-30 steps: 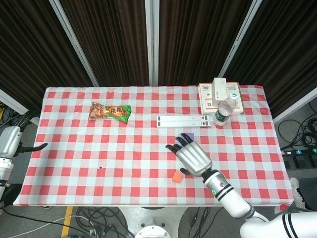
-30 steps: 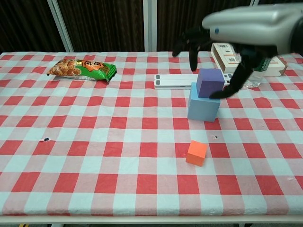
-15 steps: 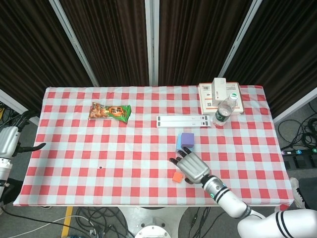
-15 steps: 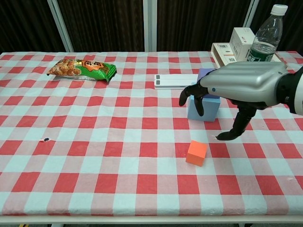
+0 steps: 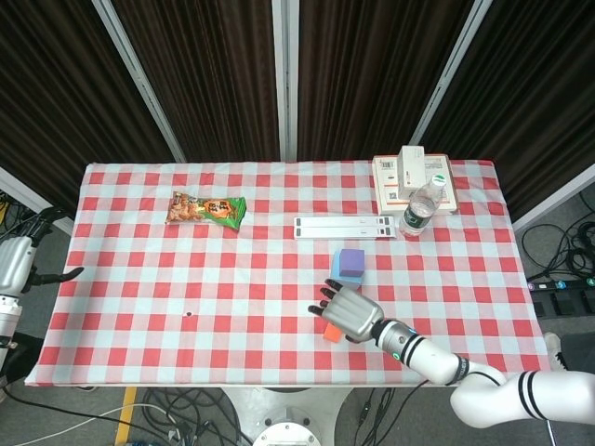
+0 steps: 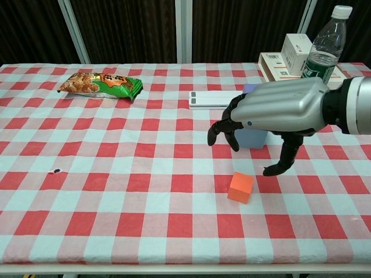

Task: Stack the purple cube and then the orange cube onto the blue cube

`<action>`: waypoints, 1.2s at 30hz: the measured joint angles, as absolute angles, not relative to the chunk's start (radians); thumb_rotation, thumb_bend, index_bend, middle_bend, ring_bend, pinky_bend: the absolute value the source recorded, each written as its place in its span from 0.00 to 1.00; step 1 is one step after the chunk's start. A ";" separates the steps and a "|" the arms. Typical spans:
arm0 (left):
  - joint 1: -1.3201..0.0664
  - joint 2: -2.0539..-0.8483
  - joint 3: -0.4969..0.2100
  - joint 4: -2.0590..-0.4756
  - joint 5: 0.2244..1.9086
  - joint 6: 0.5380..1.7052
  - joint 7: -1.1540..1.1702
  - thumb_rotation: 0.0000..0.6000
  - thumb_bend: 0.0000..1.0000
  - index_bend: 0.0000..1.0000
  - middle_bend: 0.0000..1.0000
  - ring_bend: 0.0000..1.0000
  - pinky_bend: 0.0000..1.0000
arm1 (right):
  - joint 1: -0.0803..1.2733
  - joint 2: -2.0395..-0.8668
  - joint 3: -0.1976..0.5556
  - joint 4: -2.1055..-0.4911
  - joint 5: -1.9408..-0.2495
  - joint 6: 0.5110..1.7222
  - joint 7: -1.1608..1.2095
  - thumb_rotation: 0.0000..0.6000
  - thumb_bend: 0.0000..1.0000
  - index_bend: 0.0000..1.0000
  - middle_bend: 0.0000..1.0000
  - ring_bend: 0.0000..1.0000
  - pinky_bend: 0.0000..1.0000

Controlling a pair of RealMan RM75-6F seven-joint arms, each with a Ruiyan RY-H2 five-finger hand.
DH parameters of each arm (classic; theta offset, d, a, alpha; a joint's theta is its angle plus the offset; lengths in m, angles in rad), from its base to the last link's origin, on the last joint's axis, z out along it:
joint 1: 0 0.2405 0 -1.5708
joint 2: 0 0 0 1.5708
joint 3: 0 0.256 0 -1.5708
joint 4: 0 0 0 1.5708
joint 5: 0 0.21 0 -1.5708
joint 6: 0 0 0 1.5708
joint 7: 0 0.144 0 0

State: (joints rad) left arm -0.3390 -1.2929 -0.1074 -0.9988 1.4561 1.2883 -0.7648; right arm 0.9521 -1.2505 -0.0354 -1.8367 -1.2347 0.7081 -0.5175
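The purple cube (image 5: 351, 262) sits on top of the blue cube (image 5: 337, 272) right of the table's middle. In the chest view my right hand (image 6: 278, 113) hides most of that stack; only a strip of the blue cube (image 6: 252, 139) and a corner of the purple cube (image 6: 250, 88) show. The orange cube (image 6: 240, 187) lies on the cloth in front of the stack. My right hand (image 5: 349, 313) hovers just above the orange cube (image 5: 329, 334), fingers spread downward and holding nothing. My left hand (image 5: 19, 265) hangs off the table's left edge, holding nothing.
A snack bag (image 6: 101, 84) lies at the back left. A flat white bar (image 6: 211, 99) lies behind the stack. A water bottle (image 6: 324, 49) and white boxes (image 6: 287, 61) stand at the back right. The front edge of the table (image 6: 185, 263) is close to the orange cube.
My right hand has left the purple cube on the blue cube, drawn back toward the front edge and sunk over the orange cube. The left arm has barely moved.
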 measured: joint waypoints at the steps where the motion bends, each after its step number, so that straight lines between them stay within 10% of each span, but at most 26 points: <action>1: -0.339 -1.295 -0.107 -0.996 1.456 1.287 -0.765 1.00 0.08 0.24 0.22 0.16 0.29 | 0.956 -1.252 -0.034 -1.823 -1.251 0.695 -0.492 1.00 0.12 0.19 0.36 0.13 0.11; 36: -0.347 -1.336 -0.108 -0.916 1.446 1.254 -0.787 1.00 0.08 0.24 0.22 0.16 0.29 | 1.069 -1.344 -0.081 -1.556 -1.651 0.554 -0.018 1.00 0.13 0.19 0.35 0.12 0.11</action>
State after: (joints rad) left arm -0.3475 -1.3360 -0.1085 -0.9157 1.4464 1.2544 -0.7874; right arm 1.0695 -1.3436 -0.0811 -1.5563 -1.6506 0.5539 -0.0179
